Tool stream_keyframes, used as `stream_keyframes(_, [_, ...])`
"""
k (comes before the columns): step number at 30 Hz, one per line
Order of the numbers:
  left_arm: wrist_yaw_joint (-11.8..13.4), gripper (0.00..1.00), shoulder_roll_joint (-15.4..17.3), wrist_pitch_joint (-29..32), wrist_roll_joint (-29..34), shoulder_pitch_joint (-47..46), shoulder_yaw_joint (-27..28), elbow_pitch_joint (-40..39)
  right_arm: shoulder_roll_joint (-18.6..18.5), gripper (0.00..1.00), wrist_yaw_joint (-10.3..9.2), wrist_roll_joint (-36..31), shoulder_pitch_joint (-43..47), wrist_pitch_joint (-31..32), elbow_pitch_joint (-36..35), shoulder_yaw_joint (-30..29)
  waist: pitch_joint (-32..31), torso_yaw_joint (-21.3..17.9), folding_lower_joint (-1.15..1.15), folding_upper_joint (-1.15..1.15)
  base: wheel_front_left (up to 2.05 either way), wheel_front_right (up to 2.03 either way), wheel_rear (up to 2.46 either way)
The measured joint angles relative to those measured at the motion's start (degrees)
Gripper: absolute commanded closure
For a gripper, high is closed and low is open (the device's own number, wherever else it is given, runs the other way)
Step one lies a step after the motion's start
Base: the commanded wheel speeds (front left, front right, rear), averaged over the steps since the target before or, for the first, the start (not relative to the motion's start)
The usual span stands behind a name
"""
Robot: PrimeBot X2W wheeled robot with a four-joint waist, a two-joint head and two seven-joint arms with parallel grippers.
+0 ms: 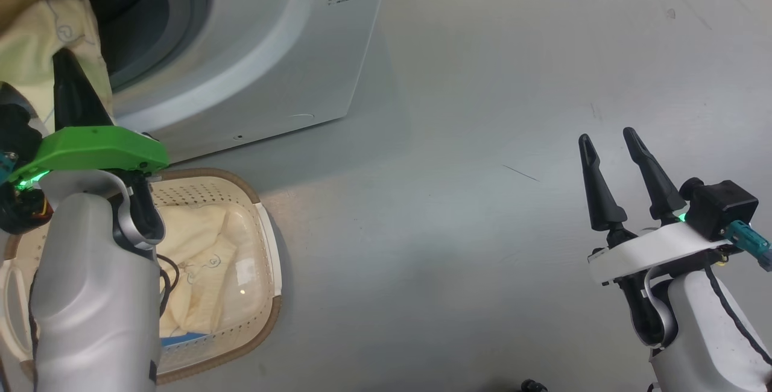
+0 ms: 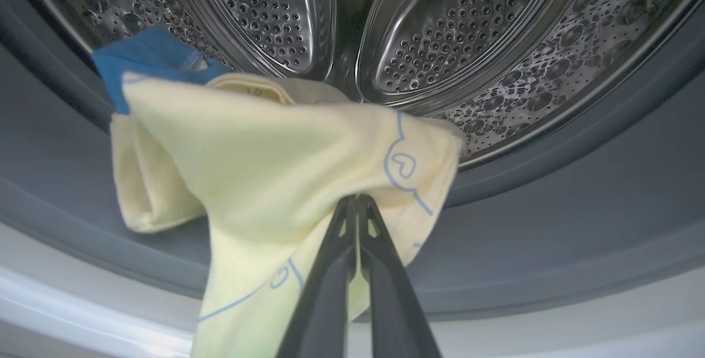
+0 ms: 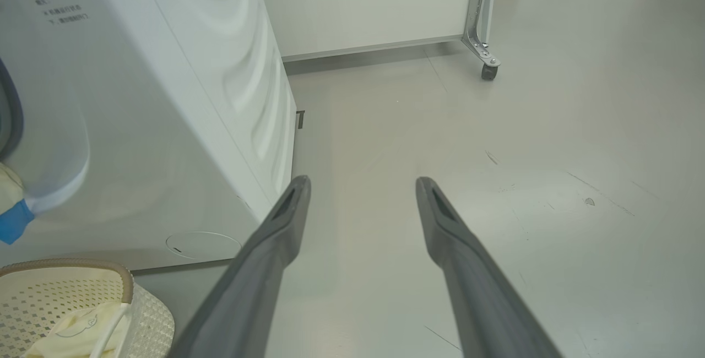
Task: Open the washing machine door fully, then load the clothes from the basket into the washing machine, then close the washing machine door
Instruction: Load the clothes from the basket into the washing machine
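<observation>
My left gripper is shut on a cream garment with blue outlines and blue trim. It holds the garment at the mouth of the washing machine, just over the grey seal and in front of the steel drum. The opening stands uncovered; the washing machine door is out of view. More clothes lie in the cream basket on the floor below the machine. My right gripper hangs open and holds nothing over the bare floor to the right, well away from the machine.
The grey floor stretches wide to the right of the machine. In the right wrist view, a white panel on a caster wheel stands behind the machine's side. The basket sits against the machine's front.
</observation>
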Motion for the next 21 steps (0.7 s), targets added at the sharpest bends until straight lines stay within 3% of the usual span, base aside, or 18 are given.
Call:
stream_keyframes(5, [0.6, 1.0, 0.3, 0.0, 2.2, -1.5, 0.0, -0.3, 0.4, 0.0, 0.0, 0.3, 0.0, 0.0, 0.0, 1.1, 0.4, -0.4, 0.0, 0.0, 0.0, 0.0, 0.0])
stream_keyframes(21, [1.8, 1.0, 7.7, 0.9, 7.1, -12.3, 0.5, 4.3, 1.1, 0.0, 0.0, 0.9, 0.0, 0.0, 0.4, 3.4, 2.7, -3.9, 0.0, 0.0, 0.0, 0.0, 0.0])
